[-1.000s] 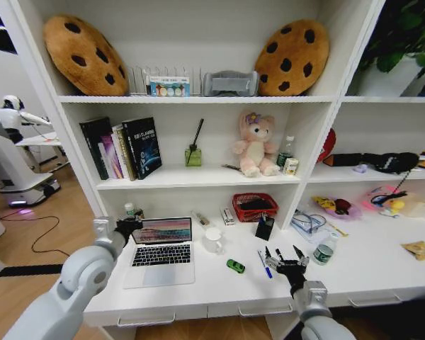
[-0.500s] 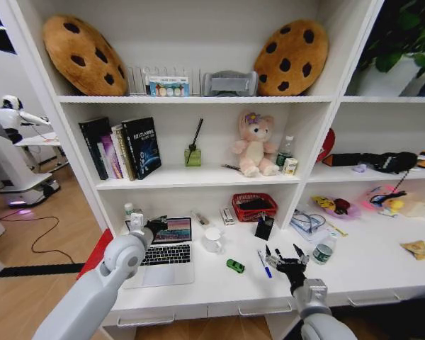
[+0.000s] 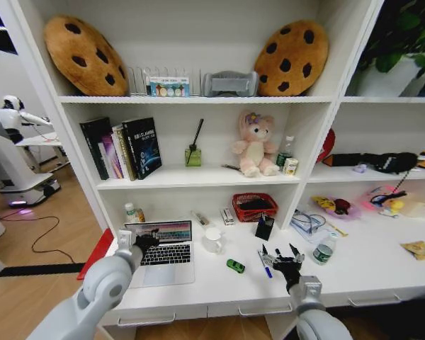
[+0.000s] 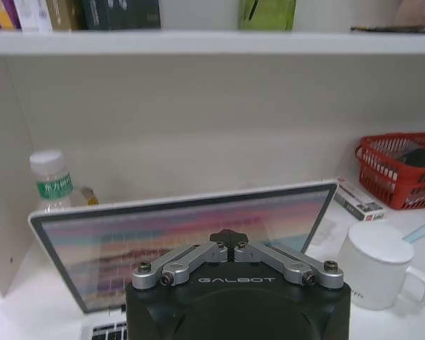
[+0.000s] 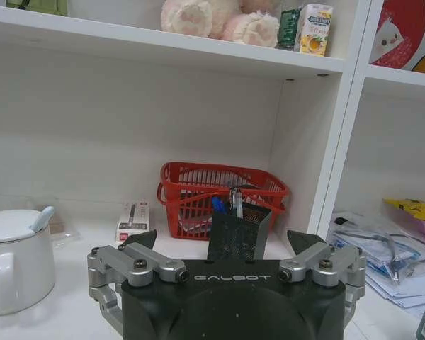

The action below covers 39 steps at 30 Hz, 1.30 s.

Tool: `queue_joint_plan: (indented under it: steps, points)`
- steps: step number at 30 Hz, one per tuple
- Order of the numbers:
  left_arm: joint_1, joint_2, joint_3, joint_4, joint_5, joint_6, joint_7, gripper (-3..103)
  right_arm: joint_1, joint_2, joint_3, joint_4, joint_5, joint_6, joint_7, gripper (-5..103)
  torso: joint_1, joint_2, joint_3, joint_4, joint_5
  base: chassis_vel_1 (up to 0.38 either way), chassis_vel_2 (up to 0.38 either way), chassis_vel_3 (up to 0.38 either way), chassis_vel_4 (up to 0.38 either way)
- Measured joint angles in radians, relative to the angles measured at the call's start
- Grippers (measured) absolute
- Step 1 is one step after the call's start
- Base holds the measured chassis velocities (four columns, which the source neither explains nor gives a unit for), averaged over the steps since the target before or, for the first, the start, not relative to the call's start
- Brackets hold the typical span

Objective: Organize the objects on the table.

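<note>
The silver laptop point(image 3: 161, 249) stands open on the white worktop point(image 3: 219, 287), and I take it as the landmark. The left pincer point(image 3: 146, 240) hovers well above it, fingers clenched together and holding nothing; in the left wrist view the fingertips meet in front of the lit screen. As a judgement, the laptop is the heaviest and most delicate piece here: stiff, smooth metal, a hinged lid and a glass screen, so it is better pushed shut by the lid's top edge or slid by the base than pinched. To the right of the laptop sits a white mug point(image 3: 212, 241) with a lid and a spoon handle, hard, slippery and breakable, best taken by its handle. Farther right lies a tiny green item point(image 3: 235, 266), light and easy to pinch across its narrow sides, then a blue pen point(image 3: 264, 263), thin and prone to roll, just beside the right pincer point(image 3: 282, 256), which hangs released with fingers spread and empty. Behind that, a black mesh pen holder point(image 5: 239, 236) and a red basket point(image 3: 254, 206) look light and stiff. Left of the laptop's screen stands a small bottle point(image 4: 52, 180) with a green label, its writing too small to read. Both pincer bodies carry the word GALBOT.
</note>
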<state>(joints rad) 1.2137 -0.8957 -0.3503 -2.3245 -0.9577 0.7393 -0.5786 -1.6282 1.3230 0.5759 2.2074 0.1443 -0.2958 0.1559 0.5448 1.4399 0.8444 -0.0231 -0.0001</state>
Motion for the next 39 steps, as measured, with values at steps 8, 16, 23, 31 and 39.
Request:
queue_joint_plan:
  steps: [8, 16, 23, 31, 39]
  points:
    - [-0.126, 0.01, 0.019, 0.033, 0.074, -0.008, 0.092, 0, 0.003, 0.002, -0.006, -0.004, -0.006, 0.006, -0.003, 100, 0.0, 0.0, 0.0, -0.0005, 0.0002, 0.0, 0.0, 0.0, 0.0]
    - [-0.32, -0.012, 0.146, 0.213, 0.02, -0.006, 0.086, 0, 0.017, 0.002, 0.018, -0.011, 0.003, -0.001, 0.0, 100, 0.0, 0.0, 0.0, -0.0004, 0.0001, 0.0, 0.0, 0.0, 0.0]
    - [-0.396, -0.003, 0.212, 0.258, -0.164, -0.005, -0.026, 0, 0.017, 0.014, 0.013, -0.025, 0.001, -0.004, 0.012, 100, 0.0, 0.0, 0.0, -0.0003, 0.0002, 0.0, 0.0, 0.0, 0.0]
    - [-0.408, 0.017, 0.227, 0.277, -0.18, -0.005, -0.052, 0, 0.005, 0.023, 0.0, -0.038, -0.009, 0.001, 0.013, 100, 0.0, 0.0, 0.0, -0.0003, 0.0, 0.0, 0.0, 0.0, 0.0]
    - [-0.303, 0.036, 0.206, 0.206, -0.176, -0.004, -0.073, 0, 0.003, 0.032, -0.017, -0.06, -0.026, 0.016, 0.011, 100, 0.0, 0.0, 0.0, -0.0003, 0.0001, 0.0, 0.0, 0.0, 0.0]
